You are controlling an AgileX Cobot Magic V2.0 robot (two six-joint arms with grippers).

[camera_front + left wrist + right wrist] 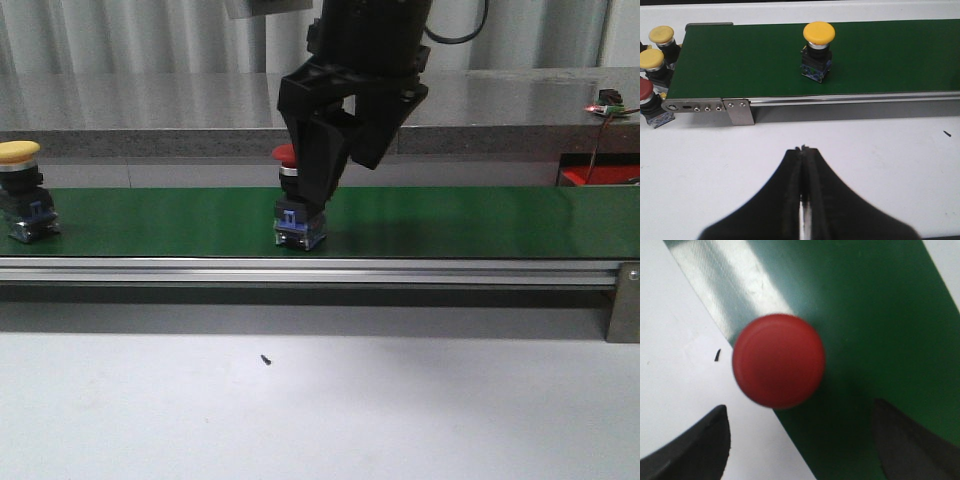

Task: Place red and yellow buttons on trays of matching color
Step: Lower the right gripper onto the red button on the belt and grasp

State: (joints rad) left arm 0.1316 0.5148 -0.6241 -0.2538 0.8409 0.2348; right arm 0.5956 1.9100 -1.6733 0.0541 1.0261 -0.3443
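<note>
**Right arm poised over the red button**

We judge the step in hand to be the pick of the red button (287, 154), which stands upright on the green conveyor belt (480, 222), near its front edge. To do it well, we should centre the fingers on either side of the button's body below the cap, come straight down, and close evenly so that the button is not tipped or nudged off the belt's edge.

The right gripper (312, 200) is spread wide. In the right wrist view its two fingertips (695, 445) sit well apart on either side of the red cap, and neither touches it; the gripper holds nothing. In the front view the fingers appear lowered around the button, though we cannot tell exactly how deep they reach.

The left gripper (803, 200) is pressed closed and empty, hovering over the white table (880, 150) in front of the belt. A yellow button (818, 50) stands on the belt farther along. Beyond the belt's end wait two more yellow buttons (652, 57) and another red button (647, 97). We see no trays clearly.
</note>
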